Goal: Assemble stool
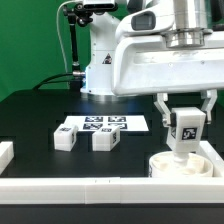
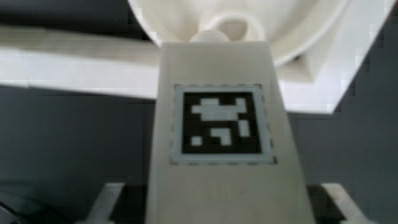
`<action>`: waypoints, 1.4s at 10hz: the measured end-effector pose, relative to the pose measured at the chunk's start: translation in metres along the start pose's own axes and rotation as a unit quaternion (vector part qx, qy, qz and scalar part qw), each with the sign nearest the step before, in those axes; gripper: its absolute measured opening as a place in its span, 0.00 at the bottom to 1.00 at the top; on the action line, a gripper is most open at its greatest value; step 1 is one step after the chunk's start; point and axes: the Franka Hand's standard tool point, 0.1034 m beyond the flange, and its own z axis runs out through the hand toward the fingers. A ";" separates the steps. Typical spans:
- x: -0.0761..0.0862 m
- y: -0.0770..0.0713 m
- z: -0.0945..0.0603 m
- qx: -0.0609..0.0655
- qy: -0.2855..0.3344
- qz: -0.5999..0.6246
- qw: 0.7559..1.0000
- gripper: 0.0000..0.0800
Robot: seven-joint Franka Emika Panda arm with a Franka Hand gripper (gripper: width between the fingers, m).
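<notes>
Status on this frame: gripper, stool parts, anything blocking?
Gripper shut on upright leg. Leg over seat disc, whether seated unclear. Two spare legs off toward the exterior view's left, nothing in the way.

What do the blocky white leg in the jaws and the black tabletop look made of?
Blocky white stool leg: probably plastic, matte; opaque, even white, softly rounded edges, black-and-white square tag on its face. Black tabletop: matte dark sheet, barely any glare; cloth or board, cannot tell.

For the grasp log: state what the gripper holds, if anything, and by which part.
The gripper holds a white stool leg by the two sides of its upper part.
</notes>
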 end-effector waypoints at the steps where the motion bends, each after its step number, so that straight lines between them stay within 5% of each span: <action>1: -0.001 -0.001 0.003 0.001 -0.001 0.000 1.000 0.42; 14: -0.009 -0.014 0.009 0.003 0.012 -0.009 1.000 0.42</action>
